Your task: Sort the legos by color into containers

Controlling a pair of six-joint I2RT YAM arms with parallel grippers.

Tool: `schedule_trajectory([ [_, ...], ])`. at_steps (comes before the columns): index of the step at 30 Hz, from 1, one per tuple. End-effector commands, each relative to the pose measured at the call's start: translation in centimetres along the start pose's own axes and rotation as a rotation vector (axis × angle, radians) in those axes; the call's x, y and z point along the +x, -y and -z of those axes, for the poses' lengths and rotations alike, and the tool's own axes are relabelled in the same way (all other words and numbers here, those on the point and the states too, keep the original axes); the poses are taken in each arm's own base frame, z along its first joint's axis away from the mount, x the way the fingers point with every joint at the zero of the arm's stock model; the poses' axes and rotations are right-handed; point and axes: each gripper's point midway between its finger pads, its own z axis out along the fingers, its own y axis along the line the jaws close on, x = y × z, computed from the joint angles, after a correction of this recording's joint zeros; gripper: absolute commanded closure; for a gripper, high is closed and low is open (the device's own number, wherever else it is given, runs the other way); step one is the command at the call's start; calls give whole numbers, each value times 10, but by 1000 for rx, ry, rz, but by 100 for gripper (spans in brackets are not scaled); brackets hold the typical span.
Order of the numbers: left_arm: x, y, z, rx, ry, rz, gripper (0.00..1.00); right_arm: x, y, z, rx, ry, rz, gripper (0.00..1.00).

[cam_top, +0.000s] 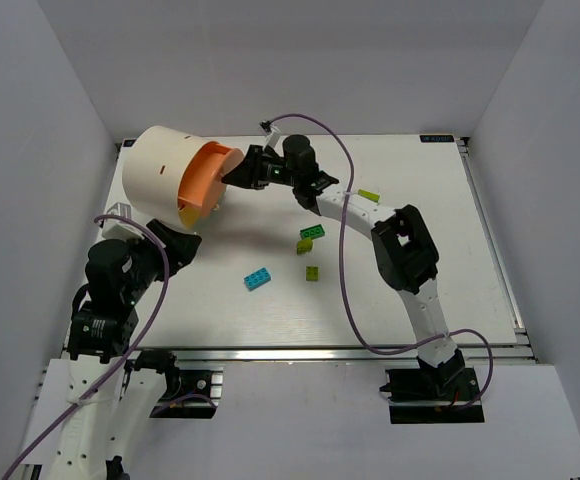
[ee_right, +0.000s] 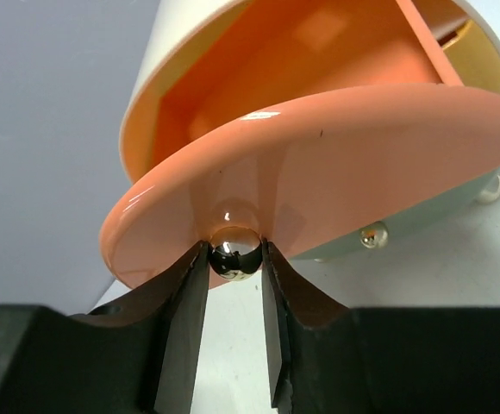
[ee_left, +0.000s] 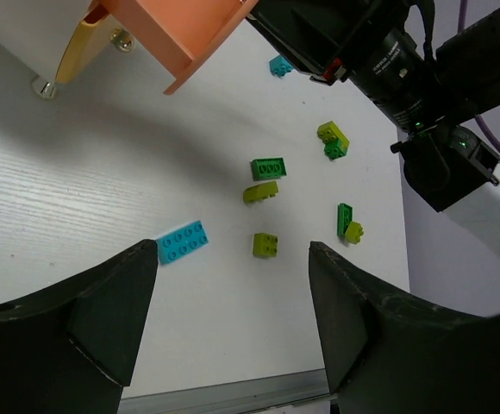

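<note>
So the right fingers (ee_right: 200,278) are clamped on a shiny little metal knob (ee_right: 235,251) at the edge of the orange face (ee_right: 336,164) of the cream drum (cam_top: 158,168). The face stands out a bit from the drum's rim. The drum lies on its side at the far left of the counter (cam_top: 420,290). The left fingers (ee_left: 140,269) are wide apart, holding nothing, hanging over the near left of the counter. The legos are loose mid-counter: a cyan brick (cam_top: 258,279) nearest, a dark green one (cam_top: 312,233), and yellow-green ones (cam_top: 313,272) just beside it.
</note>
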Motion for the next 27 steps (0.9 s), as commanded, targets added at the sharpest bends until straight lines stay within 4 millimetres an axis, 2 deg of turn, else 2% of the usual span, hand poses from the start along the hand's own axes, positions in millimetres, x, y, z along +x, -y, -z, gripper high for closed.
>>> schedule_trajectory([
  [1,-4,14,-3,66,4,-10,19,-18,2,15,11,37,62,65],
  [2,-3,17,-3,85,-9,-20,19,-16,1,16,-1,27,62,48],
  [5,0,24,-9,116,-53,-34,18,-15,-2,18,-23,11,67,35],
  [9,11,40,-19,197,-158,-72,23,-7,-3,26,-44,-20,75,24],
  [10,13,42,-21,207,-184,-81,25,-12,-7,32,-46,-17,88,21],
  [12,20,44,-29,224,-246,-108,30,-9,-9,41,-58,-36,117,20],
  [15,28,44,-34,248,-320,-144,48,-1,-11,64,-58,-86,162,20],
  [16,32,44,-35,256,-338,-146,59,-1,-12,78,-53,-94,178,22],
  [17,36,45,-35,270,-359,-159,62,7,-14,88,-68,-134,183,22],
  [18,41,44,-37,277,-379,-160,64,7,-13,99,-84,-146,244,23],
  [19,48,45,-37,291,-413,-158,66,17,-26,118,-166,-194,273,27],
  [20,50,44,-38,294,-423,-163,66,22,-31,131,-203,-221,293,31],
  [21,57,44,-38,302,-443,-167,65,26,-37,142,-264,-239,382,36],
  [22,60,45,-39,311,-455,-171,64,23,-50,163,-340,-253,432,51],
  [23,68,47,-38,330,-479,-181,59,26,-51,173,-352,-265,470,56],
  [24,72,49,-38,336,-494,-183,56,40,-44,188,-322,-328,417,63],
  [25,78,48,-39,338,-513,-186,53,35,-44,197,-313,-317,558,77],
  [26,87,54,-37,358,-539,-201,47,37,-43,205,-294,-335,591,84],
  [27,91,56,-38,365,-548,-211,45,48,-38,218,-256,-382,572,86],
])
